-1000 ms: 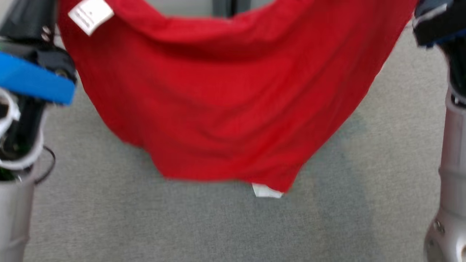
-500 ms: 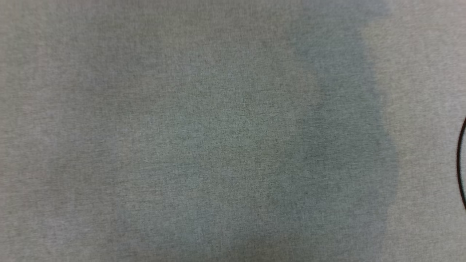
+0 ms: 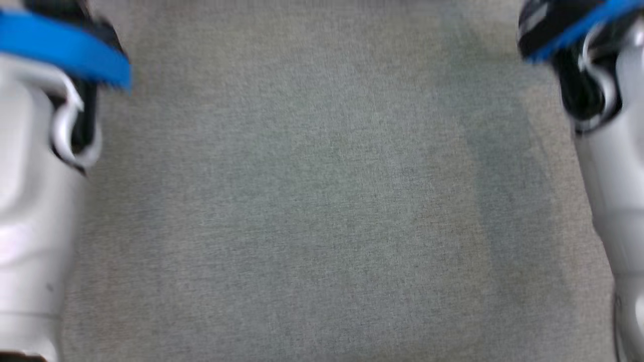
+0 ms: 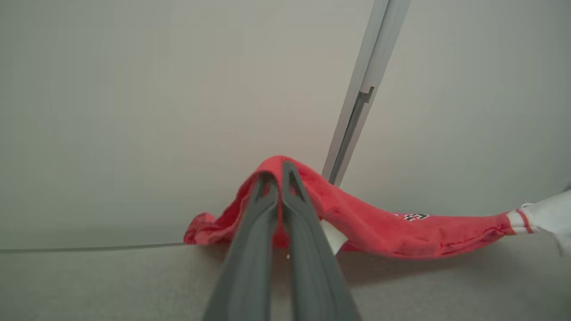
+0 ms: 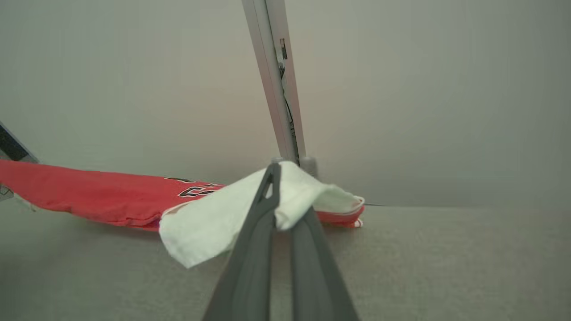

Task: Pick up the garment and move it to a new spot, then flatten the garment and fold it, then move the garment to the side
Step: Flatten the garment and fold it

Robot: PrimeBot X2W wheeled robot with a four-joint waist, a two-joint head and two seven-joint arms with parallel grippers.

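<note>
Left wrist view: the red garment (image 4: 379, 227) is bunched over the tips of my left hand (image 4: 277, 171), whose two dark fingers are pressed together on the cloth. From there it runs right as a low, sagging band with black lettering (image 4: 412, 217) to a white part at its far end. I cannot tell whether the sag touches the grey tabletop (image 4: 89, 285) or hangs just above it.

In the right wrist view, my right hand (image 5: 275, 174) is clamped on that white part (image 5: 209, 223), which drapes over its fingers, and the red cloth stretches away to the left. Behind the garment stands a plain wall with a pale upright post (image 5: 276, 89).

The head view is blurred, with my pale forearms, left (image 3: 30, 201) and right (image 3: 614, 201), at either side of the tabletop.
</note>
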